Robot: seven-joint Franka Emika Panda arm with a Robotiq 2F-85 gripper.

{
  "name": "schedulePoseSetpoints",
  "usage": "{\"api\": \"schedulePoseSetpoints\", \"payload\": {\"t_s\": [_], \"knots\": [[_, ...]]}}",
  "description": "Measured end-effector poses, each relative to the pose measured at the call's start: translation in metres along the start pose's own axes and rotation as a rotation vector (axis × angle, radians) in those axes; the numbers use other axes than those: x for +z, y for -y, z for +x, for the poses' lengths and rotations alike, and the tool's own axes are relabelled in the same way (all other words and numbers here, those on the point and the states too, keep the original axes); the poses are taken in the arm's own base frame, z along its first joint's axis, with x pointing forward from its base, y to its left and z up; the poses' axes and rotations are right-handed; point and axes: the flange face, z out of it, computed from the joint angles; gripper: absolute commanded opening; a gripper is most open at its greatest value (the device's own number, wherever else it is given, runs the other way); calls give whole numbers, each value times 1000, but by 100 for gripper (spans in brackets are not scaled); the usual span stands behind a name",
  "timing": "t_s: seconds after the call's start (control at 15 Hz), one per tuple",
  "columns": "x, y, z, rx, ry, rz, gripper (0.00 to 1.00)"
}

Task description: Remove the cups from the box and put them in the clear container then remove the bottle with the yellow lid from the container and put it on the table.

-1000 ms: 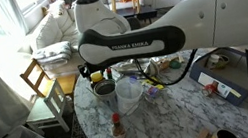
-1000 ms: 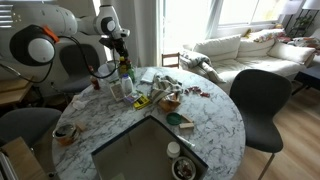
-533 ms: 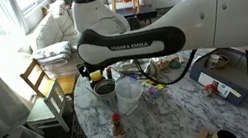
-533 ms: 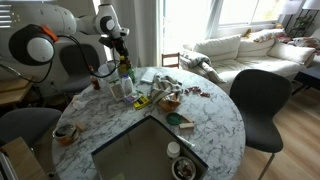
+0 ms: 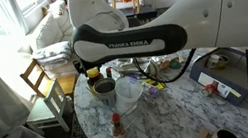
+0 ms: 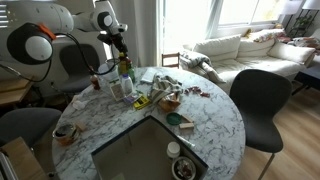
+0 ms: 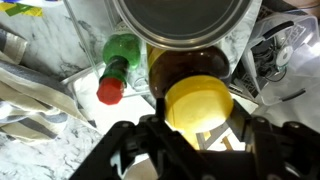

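Observation:
My gripper (image 7: 198, 128) is shut on the bottle with the yellow lid (image 7: 198, 103) and holds it above the table; its amber body shows under the lid. In both exterior views the gripper (image 5: 93, 74) (image 6: 120, 42) hangs over the cluster at the table's edge. A grey metal can stands just below the bottle, the clear container beside it. The grey-blue box (image 6: 135, 155) sits at the near edge. Two small cups (image 6: 175, 149) (image 6: 184, 168) lie in it.
A green bottle with a red cap (image 7: 115, 70) (image 6: 125, 70) stands right beside the held bottle. A red-capped sauce bottle (image 5: 118, 129), a white tub (image 5: 128, 94) and loose packets (image 6: 165, 95) crowd the marble table (image 6: 215, 120). Chairs ring it.
The gripper has risen a little with the yellow-lidded bottle in it. Nothing else has moved.

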Motion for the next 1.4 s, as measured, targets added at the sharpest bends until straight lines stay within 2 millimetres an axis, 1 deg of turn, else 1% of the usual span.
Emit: {"api": "schedulePoseSetpoints", "payload": {"t_s": [0.87,1.07,1.4], "knots": [[-18,2,5,32,-42,-25,37],[-27,2,7,43,-54,-28,37],[-51,0,12,74,-70,-31,37]]}}
